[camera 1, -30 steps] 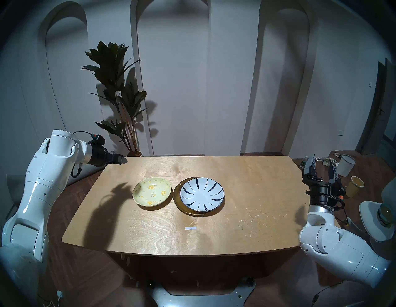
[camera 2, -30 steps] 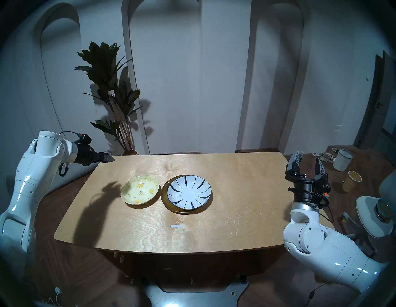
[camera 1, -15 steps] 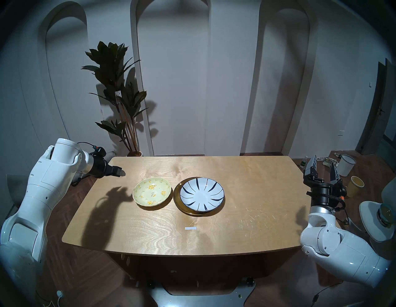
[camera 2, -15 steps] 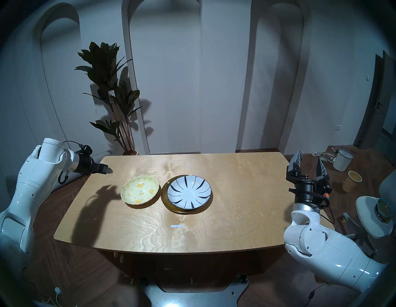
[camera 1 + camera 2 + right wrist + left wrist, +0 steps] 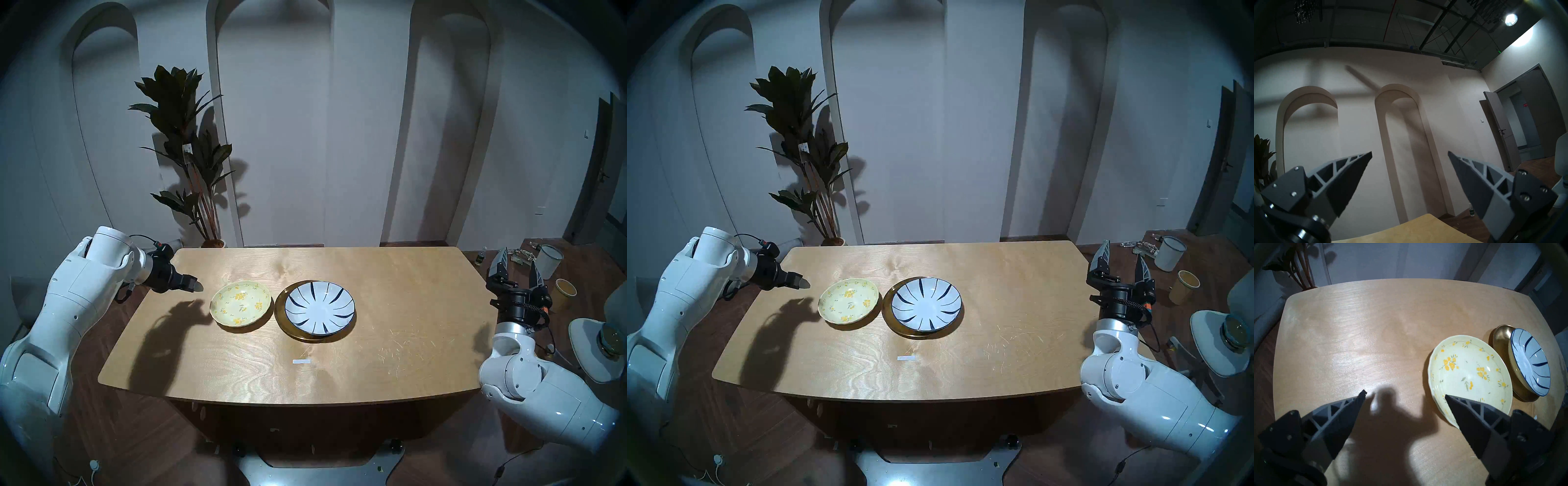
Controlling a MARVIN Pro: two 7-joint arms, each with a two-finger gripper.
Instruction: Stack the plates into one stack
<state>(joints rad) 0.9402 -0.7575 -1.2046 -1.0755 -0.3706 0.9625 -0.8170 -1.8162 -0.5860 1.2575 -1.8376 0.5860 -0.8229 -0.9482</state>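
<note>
The white plate with dark-blue strokes (image 5: 319, 309) lies inside the gold metal plate (image 5: 282, 322) at the table's middle. The pale-yellow floral plate (image 5: 240, 303) lies on the table just left of them, apart from the gold rim. My left gripper (image 5: 196, 286) is open and empty, above the table a short way left of the floral plate; in the left wrist view (image 5: 1405, 394) its right finger overlaps that plate's (image 5: 1469, 373) near rim. My right gripper (image 5: 519, 263) is open and empty, pointing up beyond the table's right edge.
The wooden table (image 5: 390, 288) carries a small white label (image 5: 301, 361) near the front. A potted plant (image 5: 190, 159) stands behind the back left corner. A white bucket (image 5: 549, 261), a paper cup (image 5: 563, 295) and a chair (image 5: 600, 349) are on the floor at the right.
My left gripper has moved down and right over the table, closer to the floral plate. My right gripper has drifted slightly right and lower. The plates have not moved.
</note>
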